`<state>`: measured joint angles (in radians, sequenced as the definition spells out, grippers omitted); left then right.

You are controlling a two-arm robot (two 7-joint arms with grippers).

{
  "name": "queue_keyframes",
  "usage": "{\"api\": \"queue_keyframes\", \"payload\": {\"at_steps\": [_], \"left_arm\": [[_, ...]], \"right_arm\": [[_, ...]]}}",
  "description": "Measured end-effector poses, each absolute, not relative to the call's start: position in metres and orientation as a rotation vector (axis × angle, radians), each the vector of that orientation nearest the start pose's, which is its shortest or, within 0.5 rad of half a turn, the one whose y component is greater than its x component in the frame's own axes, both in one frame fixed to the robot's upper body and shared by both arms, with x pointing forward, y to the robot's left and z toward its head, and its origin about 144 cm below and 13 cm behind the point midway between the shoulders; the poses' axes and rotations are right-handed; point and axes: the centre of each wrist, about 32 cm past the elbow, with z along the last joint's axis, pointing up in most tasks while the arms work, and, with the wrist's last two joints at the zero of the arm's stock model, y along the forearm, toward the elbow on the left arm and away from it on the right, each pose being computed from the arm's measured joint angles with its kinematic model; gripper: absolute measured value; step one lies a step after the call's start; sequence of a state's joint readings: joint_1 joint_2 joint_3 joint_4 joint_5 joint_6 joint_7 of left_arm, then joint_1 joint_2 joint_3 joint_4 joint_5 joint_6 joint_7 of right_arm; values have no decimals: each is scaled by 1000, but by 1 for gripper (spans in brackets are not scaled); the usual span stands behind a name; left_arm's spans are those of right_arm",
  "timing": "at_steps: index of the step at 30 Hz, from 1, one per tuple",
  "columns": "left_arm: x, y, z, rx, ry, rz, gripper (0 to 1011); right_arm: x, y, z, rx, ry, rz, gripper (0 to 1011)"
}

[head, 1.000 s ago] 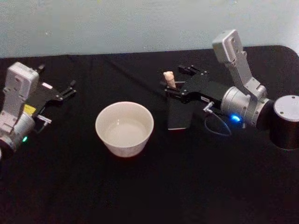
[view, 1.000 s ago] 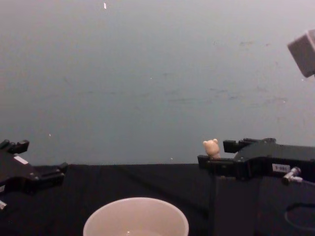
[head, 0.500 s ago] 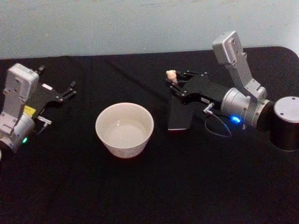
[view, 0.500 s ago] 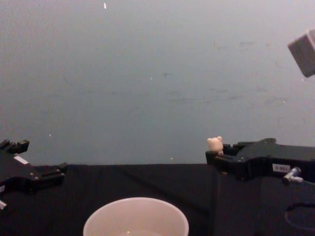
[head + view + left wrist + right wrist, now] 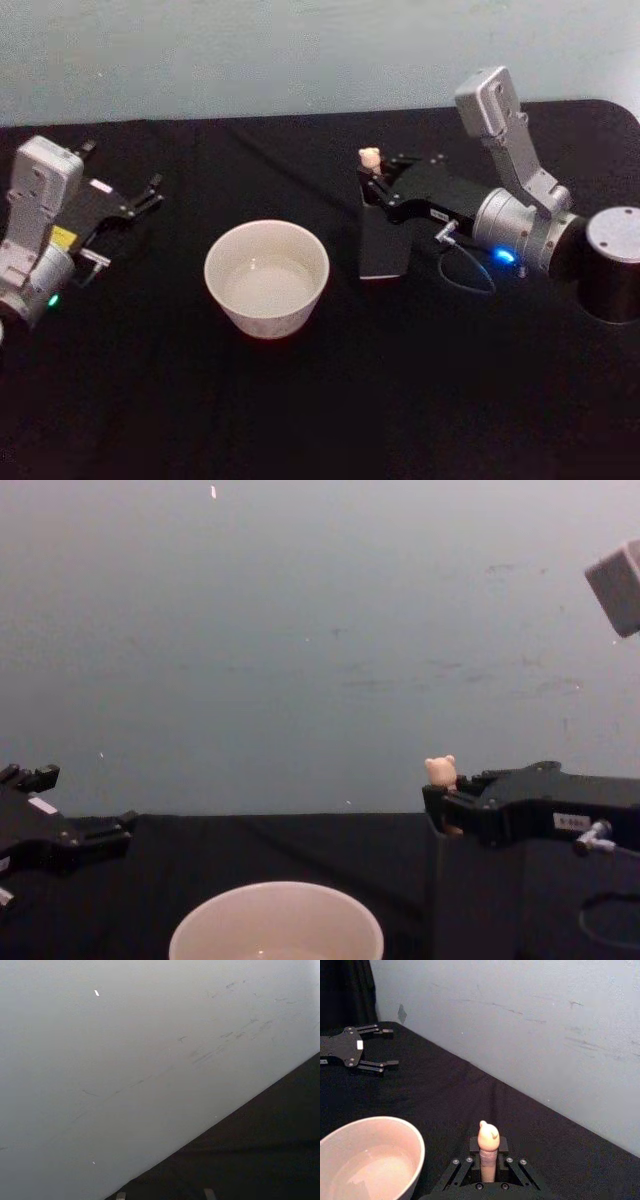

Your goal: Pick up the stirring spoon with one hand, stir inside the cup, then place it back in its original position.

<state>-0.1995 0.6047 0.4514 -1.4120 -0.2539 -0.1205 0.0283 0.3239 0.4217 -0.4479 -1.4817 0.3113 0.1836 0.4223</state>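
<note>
**Right end effector (image 5: pixel 373 183) gripped the stirring spoon (image 5: pixel 370 158) over the holder (image 5: pixel 385 245)**

The right end effector reached in from the right above the far end of the dark grey square holder. Its fingers were drawn narrow around the spoon's cream handle, just below the tiny bear head. The spoon stood upright, and the bear head poked up above the fingers in the chest and right wrist views. The tip of the dark metal shaft sat inside the holder. The cream-white cup (image 5: pixel 267 275) stood on the black counter (image 5: pixel 300 400) to the left of the holder, apart from it and slightly nearer. The left end effector (image 5: pixel 150 192) rested at the far left of the counter with its fingers spread wide, holding nothing, well apart from the cup.
</note>
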Motion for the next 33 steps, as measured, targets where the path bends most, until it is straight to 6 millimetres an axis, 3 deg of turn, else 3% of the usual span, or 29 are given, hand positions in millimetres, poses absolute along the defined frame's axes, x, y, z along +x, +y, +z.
{"api": "queue_keyframes", "payload": {"at_steps": [14, 33], "left_arm": [[489, 310, 1140, 304, -285, 1248, 1001], [489, 310, 1140, 304, -285, 1248, 1001]], "right_arm": [[514, -239, 1209, -156, -46, -813, 188], [492, -247, 1254, 105, -92, -852, 188]]}}
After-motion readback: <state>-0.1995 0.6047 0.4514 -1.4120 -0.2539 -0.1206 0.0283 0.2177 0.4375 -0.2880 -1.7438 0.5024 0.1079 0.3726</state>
